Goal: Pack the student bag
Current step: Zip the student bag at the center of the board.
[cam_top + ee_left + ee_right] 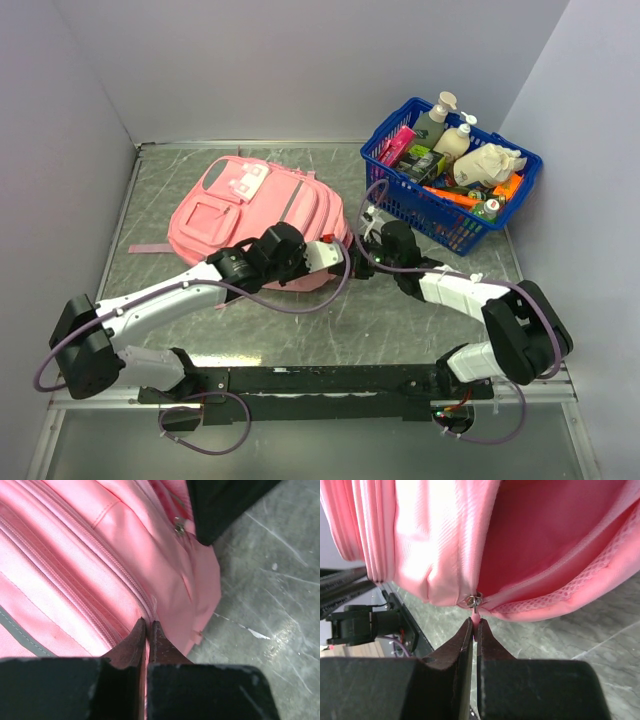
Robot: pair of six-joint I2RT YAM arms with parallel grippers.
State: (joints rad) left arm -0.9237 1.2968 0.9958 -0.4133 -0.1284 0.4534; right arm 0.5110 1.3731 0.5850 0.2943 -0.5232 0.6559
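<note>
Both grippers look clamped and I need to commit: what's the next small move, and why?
Probably draw the right gripper a little along the zip track, widening the opening. It is shut on the zip pull, the left gripper is shut on bag fabric to brace it, and the mouth looks only partly open.

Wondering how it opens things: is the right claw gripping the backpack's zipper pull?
Yes, the right gripper is shut on the zipper pull of the pink backpack.
</note>
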